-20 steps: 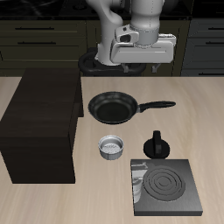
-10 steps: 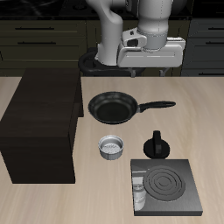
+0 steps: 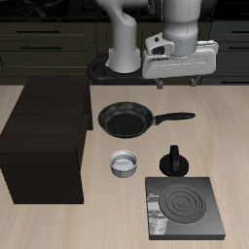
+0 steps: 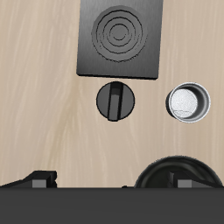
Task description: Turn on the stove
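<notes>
Exterior view: stove near the table's front edge, a flat dark grey square slab with pale concentric burner rings; glossy patch at one front corner, hard to read; knob clearly made out. Wrist view: same slab from overhead, rings plain, cut off at the frame's edge. Just behind the stove, its small black round knob with an upright handle, close to but apart from the slab; seen from above as a disc with a bar across. Beside that, a small grey metal cup, also in the wrist view. Farther back, black frying pan with its handle pointing sideways, only partly visible in the wrist view. Large dark brown cabinet block well apart. Gripper high above the table's back; fingers spread apart, holding nothing.
</notes>
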Controlling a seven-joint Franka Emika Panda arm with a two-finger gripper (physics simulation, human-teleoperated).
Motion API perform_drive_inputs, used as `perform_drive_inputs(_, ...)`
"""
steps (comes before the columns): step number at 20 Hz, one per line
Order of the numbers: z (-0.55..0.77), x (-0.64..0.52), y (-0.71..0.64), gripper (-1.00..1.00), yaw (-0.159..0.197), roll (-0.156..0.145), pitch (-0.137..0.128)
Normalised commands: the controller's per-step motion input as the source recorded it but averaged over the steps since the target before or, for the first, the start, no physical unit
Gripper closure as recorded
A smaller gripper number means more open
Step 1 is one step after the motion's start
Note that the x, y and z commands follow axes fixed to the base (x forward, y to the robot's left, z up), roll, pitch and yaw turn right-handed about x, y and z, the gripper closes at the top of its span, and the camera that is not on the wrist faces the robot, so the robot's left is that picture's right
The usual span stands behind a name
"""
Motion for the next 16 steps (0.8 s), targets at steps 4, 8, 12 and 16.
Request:
perform_drive_inputs(4,-0.03,0.27,0.11,-1.0,-0.007,0.008,0.039)
perform_drive_inputs(8,0.02,0.16,0.0,-1.0,-0.008,-0.019,0.009)
perform_drive_inputs(12,0.06,0.22,-0.07,-1.0,-0.003,-0.031,-0.011)
perform_drive_inputs(16,0.02,0.11,-0.01,-1.0,-0.006,-0.013,0.005)
